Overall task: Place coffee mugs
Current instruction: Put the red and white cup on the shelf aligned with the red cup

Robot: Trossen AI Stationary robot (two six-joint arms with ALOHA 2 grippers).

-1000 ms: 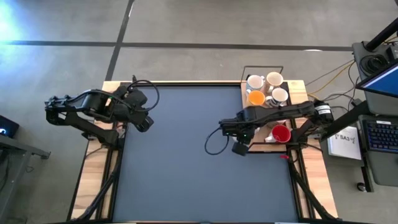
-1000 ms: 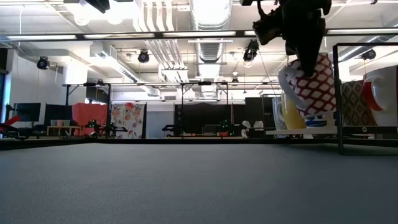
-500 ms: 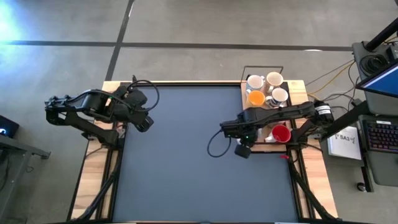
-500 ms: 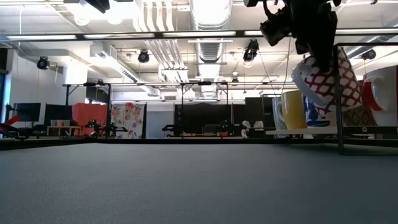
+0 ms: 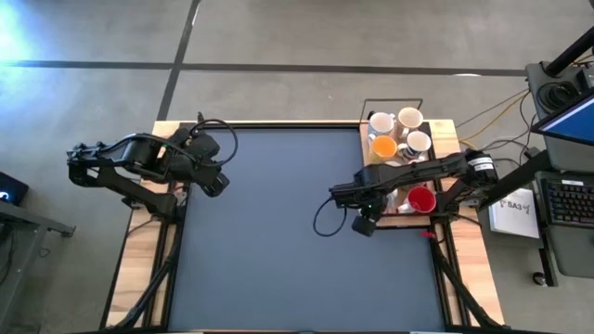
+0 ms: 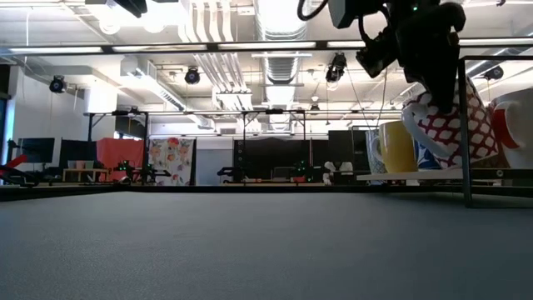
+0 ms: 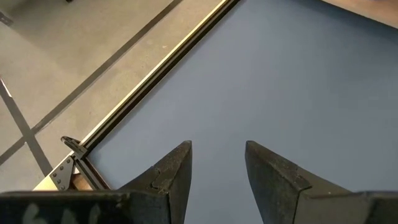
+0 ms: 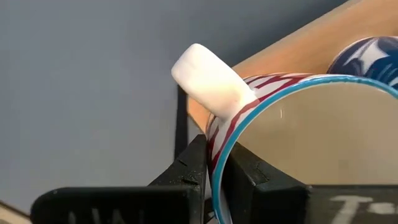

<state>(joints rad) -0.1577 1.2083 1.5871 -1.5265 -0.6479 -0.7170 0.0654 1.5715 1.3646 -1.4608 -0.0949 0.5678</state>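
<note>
Coffee mugs sit grouped in a wire-framed tray (image 5: 365,104) on a wooden board at the far right corner of the dark table mat (image 5: 269,232). High view: two cream mugs (image 5: 380,122) and (image 5: 409,118) at the far end of the tray, an orange mug (image 5: 382,146) just nearer, another cream mug (image 5: 418,143) beside it, and a red mug (image 5: 420,199) at the near end. Right gripper (image 8: 214,171) is at the tray's inner edge, pinching the rim of a red-lattice mug (image 6: 448,127); in the right wrist view one finger is outside the wall and the other inside, both pressed to the wall, with the white handle (image 8: 210,79) pointing toward the mat. Low view: this mug hangs tilted, base toward the tray, at tray height; whether it touches the tray floor cannot be told. Beside it in the low view stand a yellow-looking mug (image 6: 396,147) and, partly hidden, a blue-patterned mug (image 8: 373,53) just behind the held one. Black vertical tray post (image 6: 462,125) crosses in front of the held mug. Left gripper (image 7: 216,171) hovers over the far left corner of the mat, well apart from the tray, fingers spread with nothing between them, only bare mat and the table's metal edge strip (image 7: 155,68) ahead of it.
</note>
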